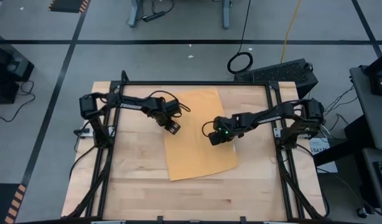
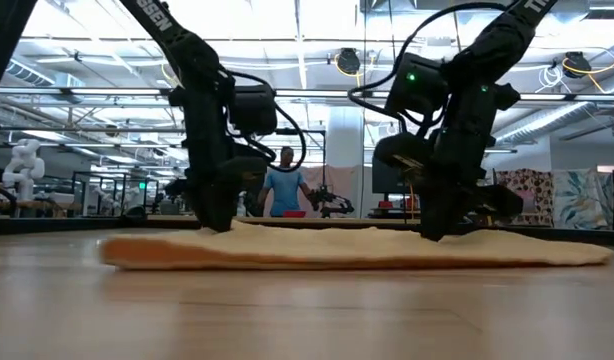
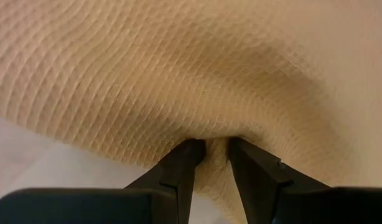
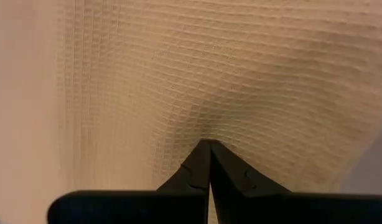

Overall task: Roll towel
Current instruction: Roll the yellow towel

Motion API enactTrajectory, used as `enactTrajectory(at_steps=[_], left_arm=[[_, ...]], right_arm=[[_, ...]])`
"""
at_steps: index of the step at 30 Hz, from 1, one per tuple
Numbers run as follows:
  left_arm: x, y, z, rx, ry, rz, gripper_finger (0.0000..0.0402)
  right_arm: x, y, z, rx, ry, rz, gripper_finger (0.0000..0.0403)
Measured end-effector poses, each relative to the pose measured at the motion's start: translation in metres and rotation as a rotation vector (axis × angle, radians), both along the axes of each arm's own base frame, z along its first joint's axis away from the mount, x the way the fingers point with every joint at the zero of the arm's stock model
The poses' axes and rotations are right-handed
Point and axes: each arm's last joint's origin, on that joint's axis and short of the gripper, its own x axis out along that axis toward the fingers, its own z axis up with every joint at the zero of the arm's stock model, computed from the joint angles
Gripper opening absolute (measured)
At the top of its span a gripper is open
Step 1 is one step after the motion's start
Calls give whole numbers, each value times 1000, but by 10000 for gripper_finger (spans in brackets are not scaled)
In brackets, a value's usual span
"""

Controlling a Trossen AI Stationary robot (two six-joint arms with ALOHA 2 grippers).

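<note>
Mustard-yellow towel [image 1: 200, 140] lies flat, pinched by both end effectors.

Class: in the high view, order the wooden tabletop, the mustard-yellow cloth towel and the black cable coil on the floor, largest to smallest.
1. Wooden tabletop
2. Mustard-yellow cloth towel
3. Black cable coil

— What is seen on the wooden table [image 1: 135, 186]?
— A mustard towel [image 1: 200, 146] is laid flat at its centre.
— And the arms?
— The left gripper [image 1: 172, 127] is set at the towel's nine o'clock edge; the right gripper [image 1: 216, 138] is placed near its three o'clock side.
</note>
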Motion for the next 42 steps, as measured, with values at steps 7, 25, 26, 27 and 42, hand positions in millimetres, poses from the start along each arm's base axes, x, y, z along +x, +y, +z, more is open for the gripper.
enactTrajectory(at_steps=[7, 25, 26, 27, 42], left_arm=[[-8, 22, 5, 4, 34, -31, 111], [4, -4, 80, 12, -119, -25, 111], [7, -9, 80, 7, -130, -18, 111], [11, -15, 80, 5, -148, -18, 111], [47, -68, 61, 10, -235, 103, 111]], right_arm=[[1, 6, 9, 50, -48, -49, 0], [-50, -74, 87, 10, -308, -308, 11], [-53, -82, 87, 9, -312, -317, 14], [-57, -90, 87, 14, -319, -325, 18], [-90, -166, 49, -19, -270, -337, 29]])
